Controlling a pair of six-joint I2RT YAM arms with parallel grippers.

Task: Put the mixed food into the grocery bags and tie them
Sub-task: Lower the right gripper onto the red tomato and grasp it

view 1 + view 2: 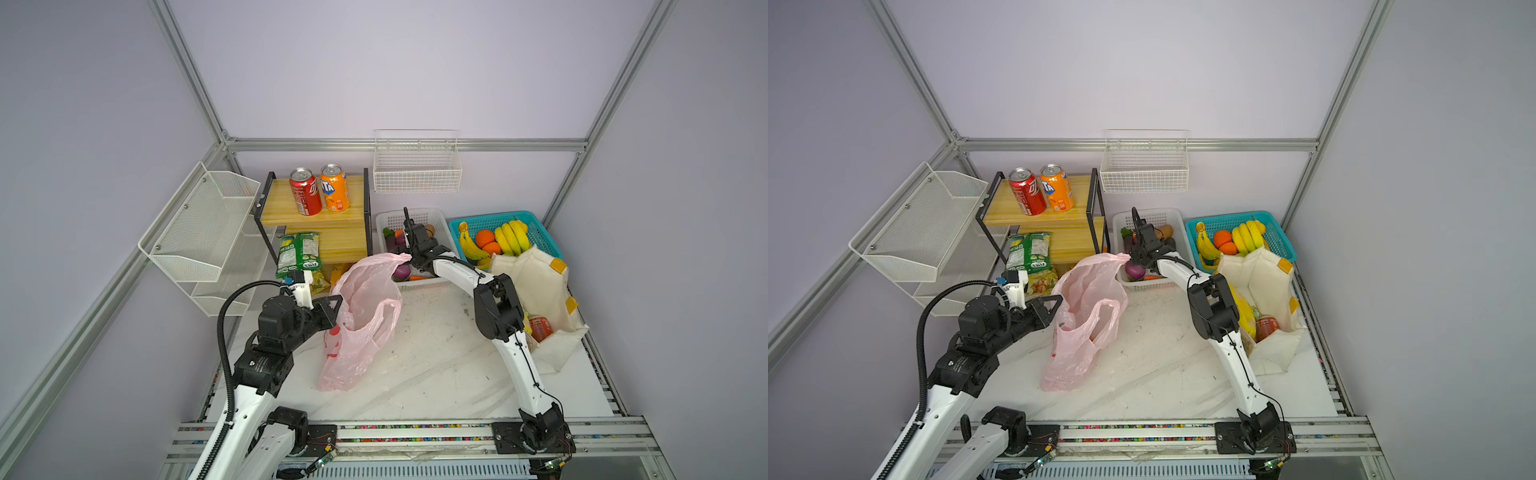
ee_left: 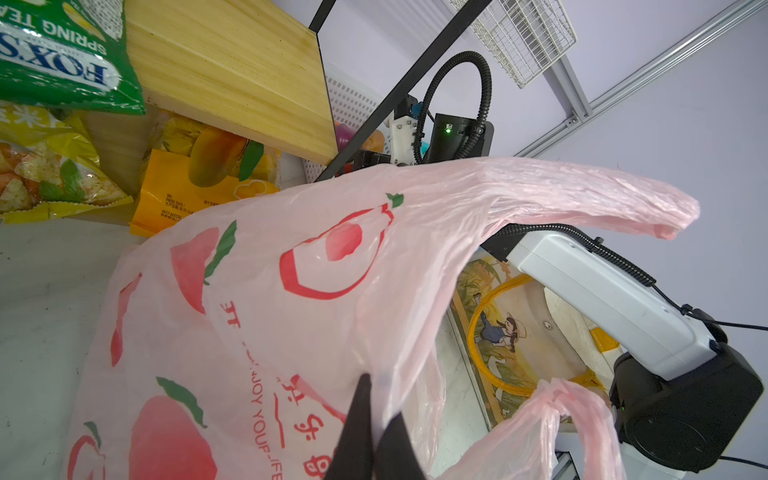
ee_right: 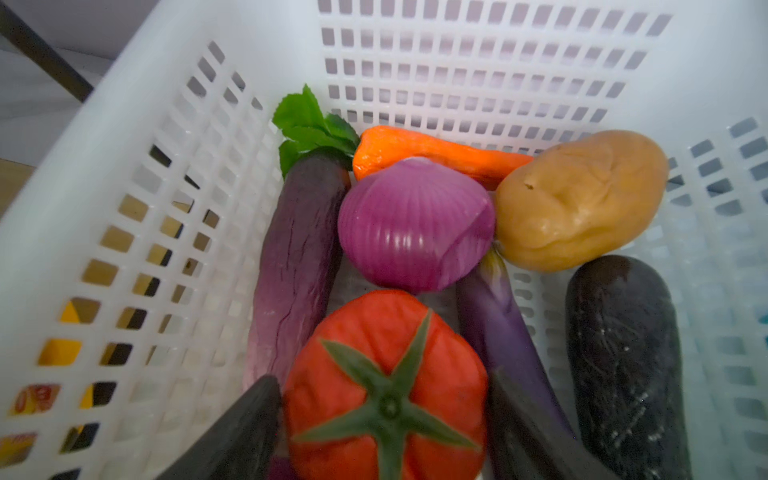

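The left arm (image 1: 247, 409) rises from its base at the near side, folds at the elbow and reaches toward the middle. The left gripper (image 1: 335, 308) lies roughly level, its black fingers (image 2: 359, 419) pressed together on the rim of a pink bag (image 2: 257, 316). The right arm (image 1: 517, 361) climbs to a high elbow, then stretches toward the back with the wrist tipped down, and the right gripper (image 3: 380, 380) points downward with its fingers (image 3: 245, 432) spread wide apart.
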